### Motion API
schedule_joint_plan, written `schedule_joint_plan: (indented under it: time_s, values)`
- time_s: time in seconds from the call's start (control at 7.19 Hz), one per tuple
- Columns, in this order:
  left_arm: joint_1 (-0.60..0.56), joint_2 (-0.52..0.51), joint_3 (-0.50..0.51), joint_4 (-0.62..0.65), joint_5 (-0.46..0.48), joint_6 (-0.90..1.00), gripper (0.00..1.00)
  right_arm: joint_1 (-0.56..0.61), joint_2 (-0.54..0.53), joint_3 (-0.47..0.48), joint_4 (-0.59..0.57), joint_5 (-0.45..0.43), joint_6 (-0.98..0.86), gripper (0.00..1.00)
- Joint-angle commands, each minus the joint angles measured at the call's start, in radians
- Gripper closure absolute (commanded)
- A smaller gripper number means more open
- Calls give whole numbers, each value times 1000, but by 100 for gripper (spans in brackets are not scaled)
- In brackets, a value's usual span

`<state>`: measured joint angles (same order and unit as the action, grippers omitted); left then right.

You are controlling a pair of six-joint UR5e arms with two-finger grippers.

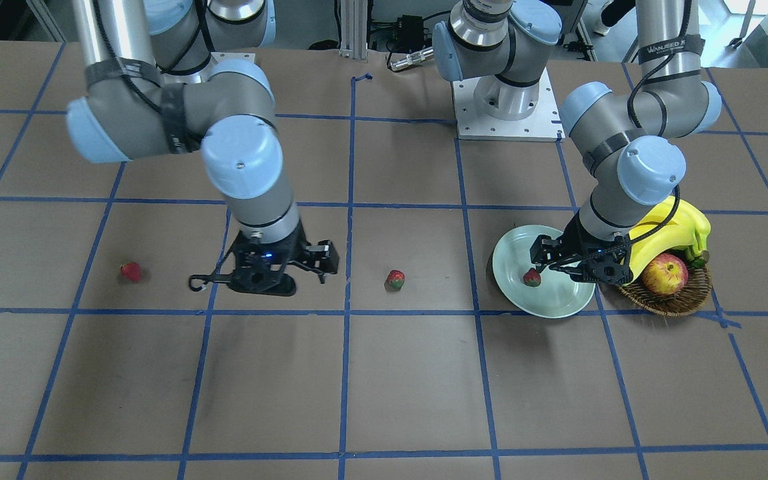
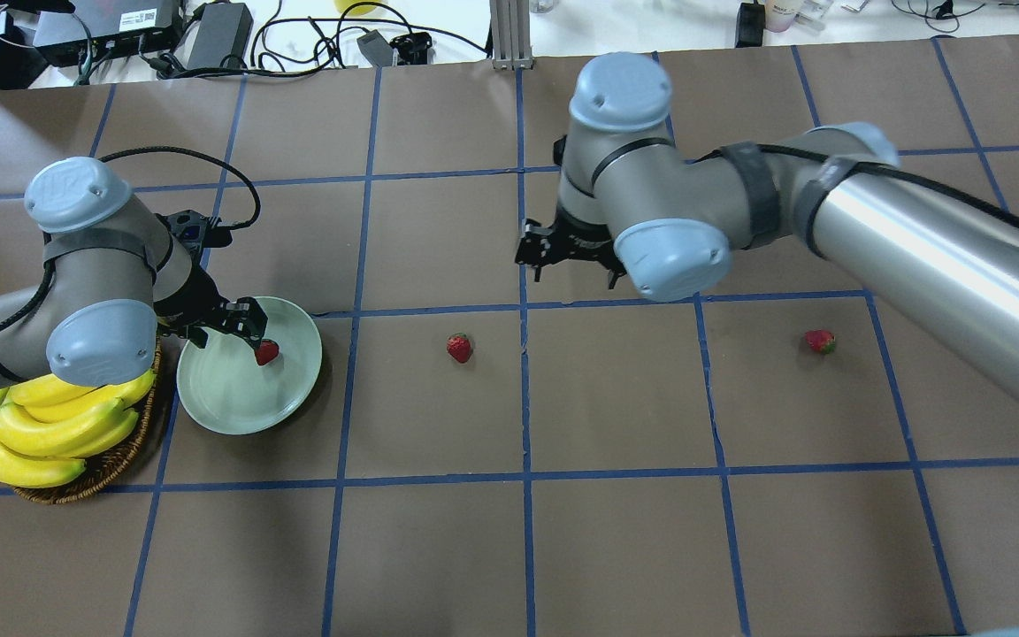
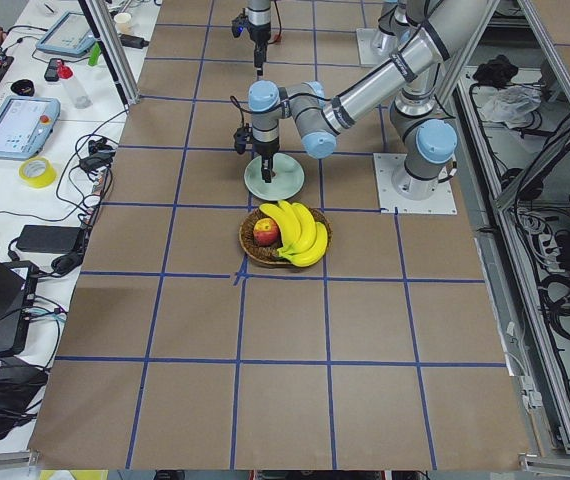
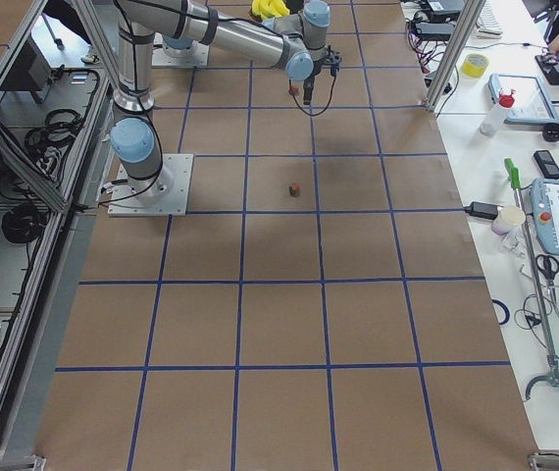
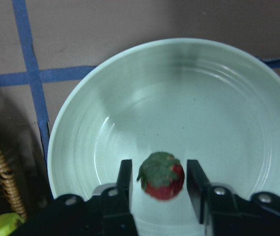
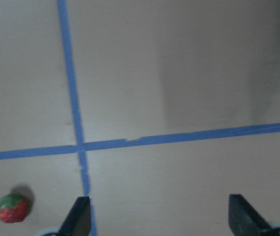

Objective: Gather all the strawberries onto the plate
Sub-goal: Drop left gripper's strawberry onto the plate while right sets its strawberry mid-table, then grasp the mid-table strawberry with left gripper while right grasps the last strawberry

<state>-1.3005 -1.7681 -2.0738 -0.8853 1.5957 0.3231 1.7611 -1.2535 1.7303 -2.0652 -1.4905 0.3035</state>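
One strawberry [image 5: 162,179] sits inside the plate [image 5: 218,113], near its middle, directly below the fingers of the left gripper [image 5: 159,171]. We see the left gripper's jaws set well apart above this berry, with a gap showing between the berry and each finger, so the berry is not clamped. Its lower edge is blurred in the left wrist view.

The plate lies on the table [image 2: 616,531], just beside the wicker basket, which holds bananas [image 2: 41,425] and an apple [image 1: 664,273].

A second strawberry [image 2: 459,347] lies on the bare table near the centre, well apart from the plate. A third strawberry [image 2: 820,341] lies farther out on the robot's right side, also on the table.

The right gripper [image 6: 162,216] hangs above the table between these two berries. Its jaws are spread wide and hold nothing. In the right wrist view, one strawberry appears outside one finger.
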Motion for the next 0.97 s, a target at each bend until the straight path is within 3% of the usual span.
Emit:
schedule_joint_plan:
  time_s: [0.0, 0.14, 0.42, 0.7, 0.84]
  values:
    - [-99, -4, 61, -6, -3, -22, 0, -186, -44, 3, 60, -87, -280, 1]
    - [-202, -16, 101, -7, 1, -104, 0, -274, -46, 29, 60, -131, -394, 14]
    - [-319, -56, 127, 11, -11, -301, 0, -412, -53, 127, 24, -132, -562, 12]
    - [-393, -114, 142, 70, -109, -370, 0, -472, -47, 289, -146, -132, -645, 13]
    - [-439, -138, 143, 92, -99, -431, 0, -476, -46, 393, -306, -132, -653, 13]
